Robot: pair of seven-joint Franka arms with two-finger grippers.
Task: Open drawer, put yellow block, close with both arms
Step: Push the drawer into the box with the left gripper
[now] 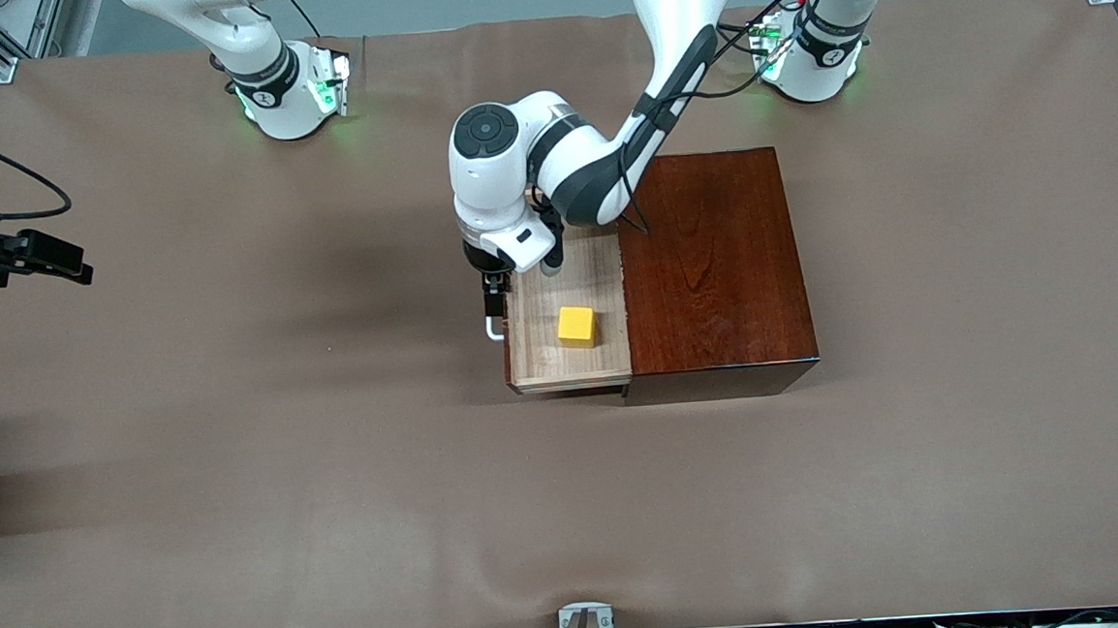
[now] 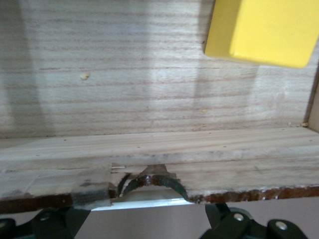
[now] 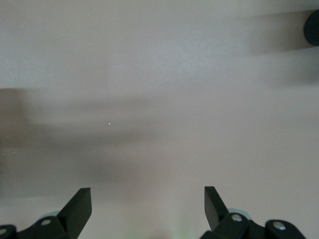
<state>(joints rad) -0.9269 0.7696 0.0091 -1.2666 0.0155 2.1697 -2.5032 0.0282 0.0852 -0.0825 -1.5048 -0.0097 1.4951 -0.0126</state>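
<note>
The drawer (image 1: 544, 359) of pale wood stands pulled out of the reddish-brown box (image 1: 711, 266), toward the right arm's end of the table. The yellow block (image 1: 577, 326) lies on the drawer floor (image 2: 124, 74); it shows close up as the yellow block (image 2: 264, 30) in the left wrist view. My left gripper (image 1: 493, 303) hangs at the drawer's front, open, with the white handle (image 2: 144, 202) between its fingers (image 2: 219, 219). My right gripper (image 3: 148, 199) is open over bare table with nothing between its fingers, and shows at the table's edge as the right gripper (image 1: 71, 266).
The brown table cover (image 1: 286, 447) spreads wide around the box. The left arm's forearm (image 1: 608, 165) crosses over the box's corner. Both green-lit bases (image 1: 293, 92) stand along the farthest edge from the front camera.
</note>
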